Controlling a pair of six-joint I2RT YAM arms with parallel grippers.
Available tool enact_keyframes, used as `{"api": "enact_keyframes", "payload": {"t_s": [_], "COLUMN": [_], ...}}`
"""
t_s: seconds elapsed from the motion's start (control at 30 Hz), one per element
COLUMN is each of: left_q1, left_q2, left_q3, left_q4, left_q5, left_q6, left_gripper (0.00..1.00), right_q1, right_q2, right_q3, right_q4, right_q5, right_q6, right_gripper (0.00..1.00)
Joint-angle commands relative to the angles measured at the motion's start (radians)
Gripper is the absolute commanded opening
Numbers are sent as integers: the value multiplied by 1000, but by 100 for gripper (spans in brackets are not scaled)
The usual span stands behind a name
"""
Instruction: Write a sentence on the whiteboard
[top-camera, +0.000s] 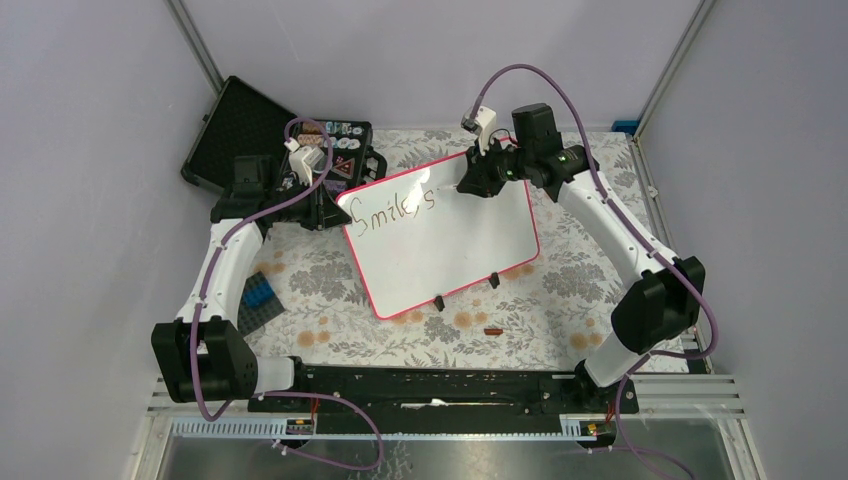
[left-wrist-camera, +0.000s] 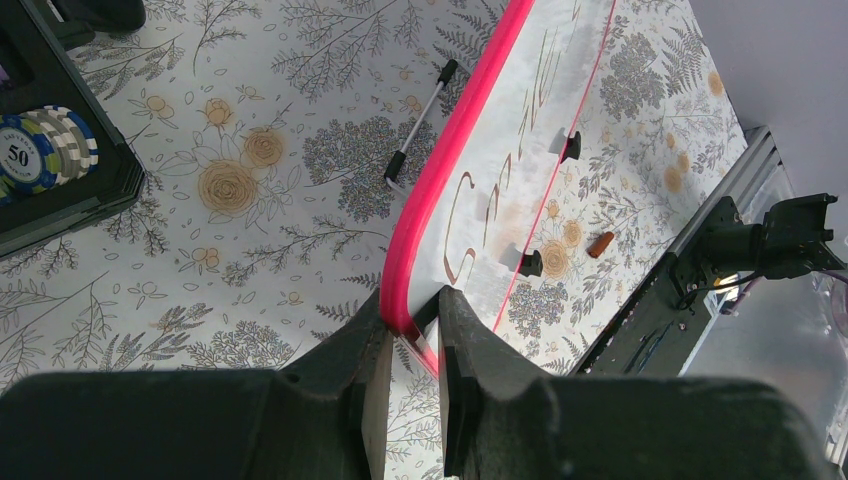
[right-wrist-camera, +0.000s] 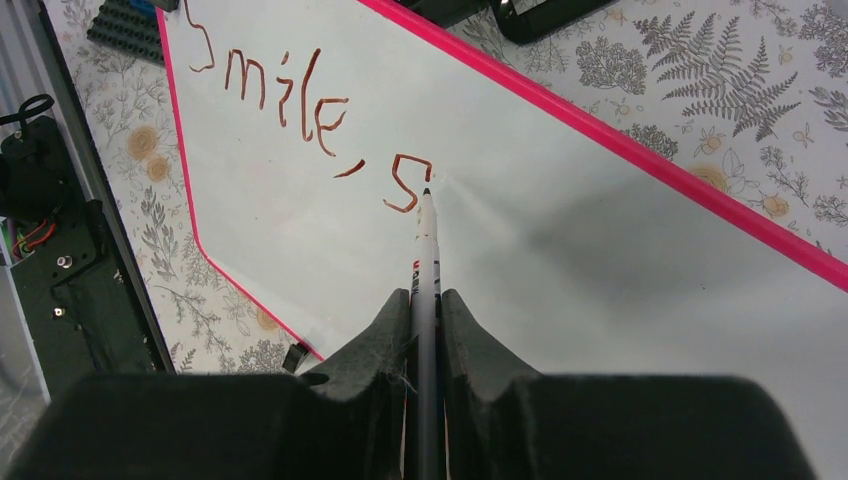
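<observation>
The whiteboard (top-camera: 460, 250), glossy white with a pink rim, lies at an angle in the middle of the flowered cloth. The sentence (top-camera: 395, 208) reads "Smile, s" in dark marker along the board's far edge. My left gripper (top-camera: 335, 208) is shut on the board's left corner; in the left wrist view its jaws (left-wrist-camera: 415, 320) pinch the pink rim of the whiteboard (left-wrist-camera: 520, 110). My right gripper (right-wrist-camera: 427, 300) is shut on a white marker (right-wrist-camera: 426, 250). The marker's black tip sits at the top right of the "s" in the sentence (right-wrist-camera: 300, 100) on the whiteboard (right-wrist-camera: 600, 260).
An open black case (top-camera: 240, 130) with poker chips (left-wrist-camera: 45, 150) stands at the back left. A dark studded plate with a blue brick (top-camera: 262, 295) lies front left. A thin white stick with black ends (left-wrist-camera: 420, 120) is under the raised board. A small brown piece (top-camera: 492, 330) sits before it.
</observation>
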Motion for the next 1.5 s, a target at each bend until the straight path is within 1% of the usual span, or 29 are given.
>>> {"api": "enact_keyframes", "payload": {"t_s": [0.0,0.87,1.47], "left_q1": [-12,-11,-11], "left_q2": [-25,-26,-24], "left_q3": [7,7,7], "left_q4": [58,58,59], "left_q5": [-45,-48,-48], "left_q6": [52,54,54], "left_gripper": [0,0,0], "right_q1": [4,19,13], "right_q2": [4,51,54], "right_q3": [48,73,91], "right_q4": [2,4,-4], "right_q5": [-2,12,83], "right_q6": [-14,-11,-30], "right_gripper": [0,0,0]}}
